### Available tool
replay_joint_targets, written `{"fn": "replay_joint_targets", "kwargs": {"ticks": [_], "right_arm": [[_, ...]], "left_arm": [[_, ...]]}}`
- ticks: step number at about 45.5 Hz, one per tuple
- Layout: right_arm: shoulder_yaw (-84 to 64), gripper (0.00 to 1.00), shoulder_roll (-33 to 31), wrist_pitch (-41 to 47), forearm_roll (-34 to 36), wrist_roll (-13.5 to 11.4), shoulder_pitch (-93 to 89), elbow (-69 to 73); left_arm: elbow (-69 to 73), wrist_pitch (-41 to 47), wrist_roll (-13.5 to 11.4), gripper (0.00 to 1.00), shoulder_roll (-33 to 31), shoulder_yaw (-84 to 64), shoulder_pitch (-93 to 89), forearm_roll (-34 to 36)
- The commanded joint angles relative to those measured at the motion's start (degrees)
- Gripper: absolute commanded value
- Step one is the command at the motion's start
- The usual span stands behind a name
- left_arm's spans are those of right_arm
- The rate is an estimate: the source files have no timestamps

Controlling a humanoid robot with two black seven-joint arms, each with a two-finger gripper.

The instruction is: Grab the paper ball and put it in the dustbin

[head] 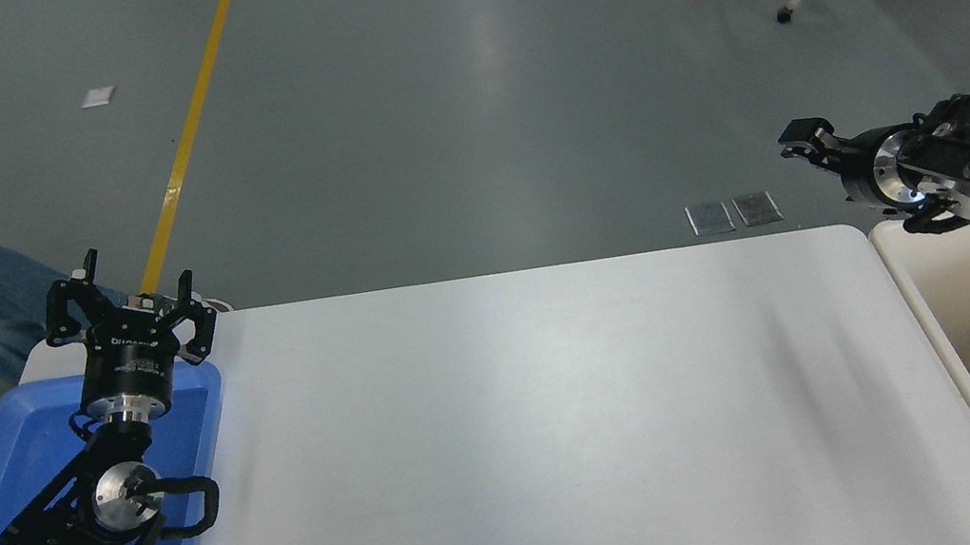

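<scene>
My right gripper (pixel 804 140) hangs at the right of the frame, above the far left corner of the dustbin (pixel 924 313) — whether its jaws stand apart I cannot tell, and I see nothing between them. No paper ball shows. My left gripper (pixel 126 302) sits at lower left over the blue tray (pixel 3 460), fingers spread and empty — beside the white table (pixel 529 439).

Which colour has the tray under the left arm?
Blue tray; head view shows it best.
</scene>
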Motion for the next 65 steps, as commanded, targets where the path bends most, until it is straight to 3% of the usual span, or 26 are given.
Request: {"fn": "replay_joint_targets", "kwargs": {"ticks": [1,34,65], "right_arm": [[-6.12,1.0,2.0,7.89,-2.01,-0.01,10.47,10.84],[-14.74,1.0,-6.17,16.68,-4.82,-0.1,43.52,46.96],[-14.91,1.0,-6.61,17.82,-5.61,-0.1,45.82,48.73]], "left_arm": [[0.0,0.0,-0.04,0.99,0.0,0.02,0.0,-0.01],[0.0,0.0,-0.04,0.99,0.0,0.02,0.0,-0.01],[0.0,0.0,-0.04,0.99,0.0,0.02,0.0,-0.01]]}}
